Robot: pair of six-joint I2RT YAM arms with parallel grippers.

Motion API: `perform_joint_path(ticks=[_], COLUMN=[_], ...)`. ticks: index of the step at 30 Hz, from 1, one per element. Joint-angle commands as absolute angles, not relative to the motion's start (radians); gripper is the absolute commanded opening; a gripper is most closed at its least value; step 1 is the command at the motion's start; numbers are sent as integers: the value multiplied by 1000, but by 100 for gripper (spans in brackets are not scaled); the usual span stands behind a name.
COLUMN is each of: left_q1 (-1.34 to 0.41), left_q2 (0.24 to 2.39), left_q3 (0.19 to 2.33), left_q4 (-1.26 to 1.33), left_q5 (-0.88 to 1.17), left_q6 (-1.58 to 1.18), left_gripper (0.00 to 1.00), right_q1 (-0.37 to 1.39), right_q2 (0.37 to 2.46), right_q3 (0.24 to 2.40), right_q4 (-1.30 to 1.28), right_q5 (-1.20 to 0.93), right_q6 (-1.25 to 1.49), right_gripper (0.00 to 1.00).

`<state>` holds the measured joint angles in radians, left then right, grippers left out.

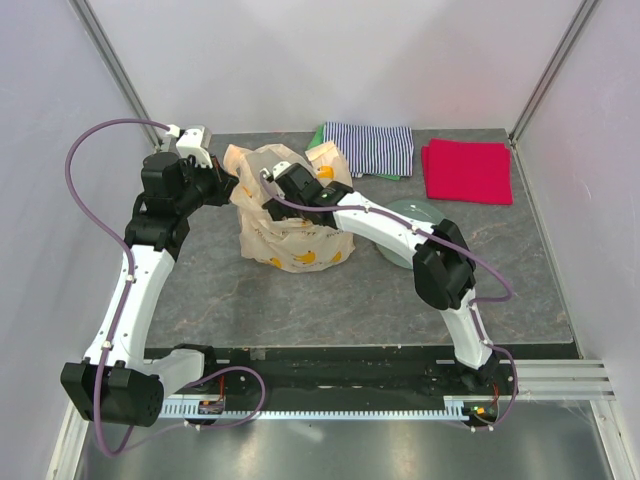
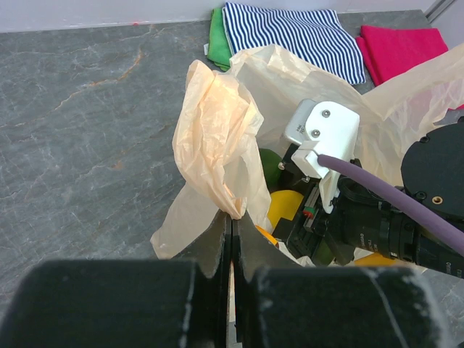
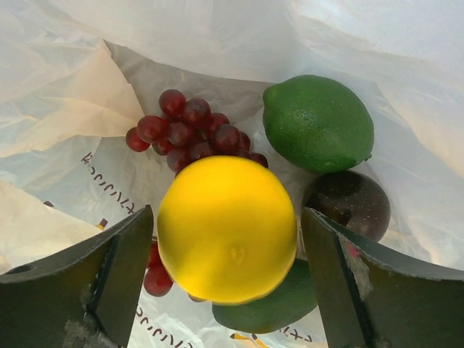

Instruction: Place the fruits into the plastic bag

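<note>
Several fruits [image 3: 190, 130] bagged | plastic bag [image 1: 290, 245] mid surface [image 1: 200, 290], left claw [image 2: 232, 221] clamped on its rim | right claw [image 3: 226, 212] astride lemon [image 3: 227, 239], grip unclear; lime [image 3: 317, 122] at 1 o'clock | release low, lift straight out

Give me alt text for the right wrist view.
A round yellow lemon sits between the fingers of the right gripper, inside the translucent plastic bag. Beneath lie a dark red grape bunch, a green lime, a dark round fruit and a partly hidden green fruit.
</note>
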<state>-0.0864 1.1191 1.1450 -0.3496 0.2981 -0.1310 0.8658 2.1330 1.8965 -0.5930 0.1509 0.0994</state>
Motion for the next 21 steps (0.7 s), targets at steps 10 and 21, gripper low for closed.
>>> perform_joint_path(ticks=[10, 21], left_q1=[-83, -83], left_q2=[1100, 1101], left_q3=[1149, 1149], left_q4=[-325, -325], left_q5=[307, 308], left_q6=[-98, -100], left_gripper=[2, 2], right_q1=[854, 854], right_q2=[1982, 1657], right_q3=[1804, 1556], right_q4=[-451, -8], right_q5=[164, 95], right_q6=[146, 212], right_gripper=[91, 92])
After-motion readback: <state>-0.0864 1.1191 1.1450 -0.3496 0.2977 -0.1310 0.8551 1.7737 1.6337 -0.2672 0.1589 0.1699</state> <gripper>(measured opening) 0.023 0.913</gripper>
